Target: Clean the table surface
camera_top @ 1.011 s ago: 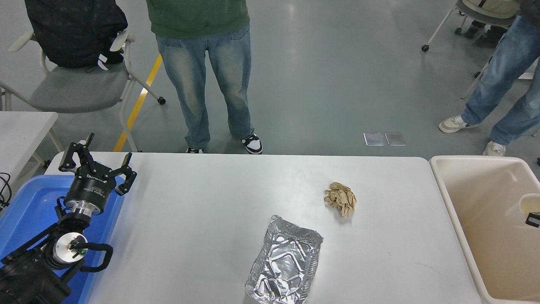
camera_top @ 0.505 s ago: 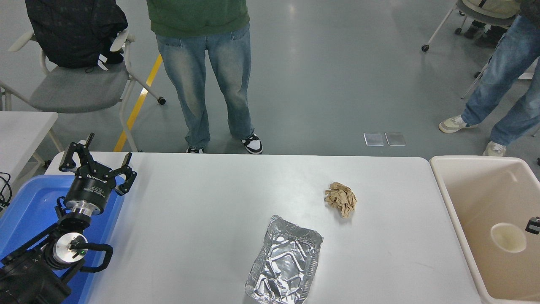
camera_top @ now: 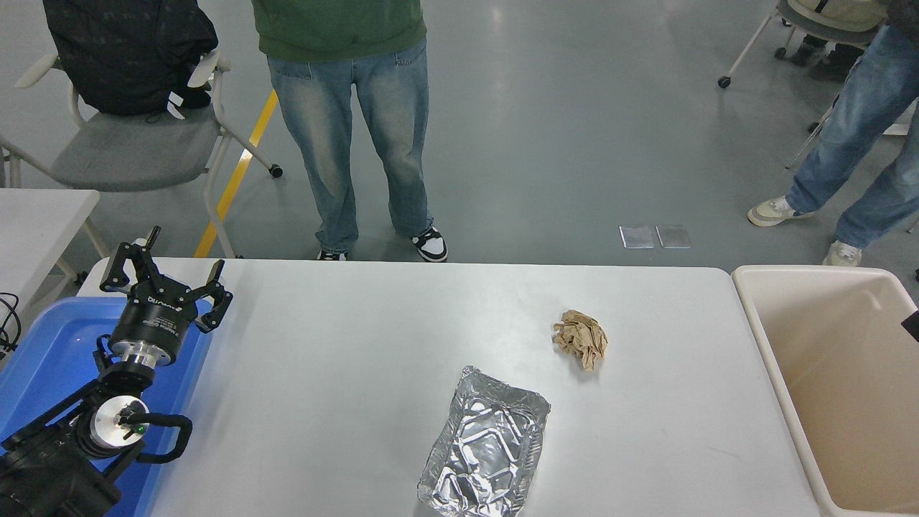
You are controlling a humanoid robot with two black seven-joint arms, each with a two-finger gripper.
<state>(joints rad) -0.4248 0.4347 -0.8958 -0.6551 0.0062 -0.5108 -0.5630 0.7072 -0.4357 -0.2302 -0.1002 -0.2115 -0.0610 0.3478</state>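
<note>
The white table surface [camera_top: 344, 345] holds a crumpled brown paper ball [camera_top: 581, 337] right of the middle and an empty foil tray [camera_top: 485, 453] at the front edge. My left gripper [camera_top: 169, 271] is open and empty, parked at the table's left end above a blue bin [camera_top: 50, 345]. Of my right arm only a small black tip [camera_top: 912, 321] shows at the right edge, over the beige bin [camera_top: 833, 373]. It is far from both items.
A person in jeans [camera_top: 352, 129] stands at the far side of the table. Another person's legs [camera_top: 854, 136] are at the top right. A grey chair with a black bag [camera_top: 129, 108] and a smaller white table [camera_top: 36, 222] are at the left.
A cream cup held near the right edge dropped down into the beige bin and is now out of sight. The right arm's tip rose and drew back to the edge. The left arm stayed still.
</note>
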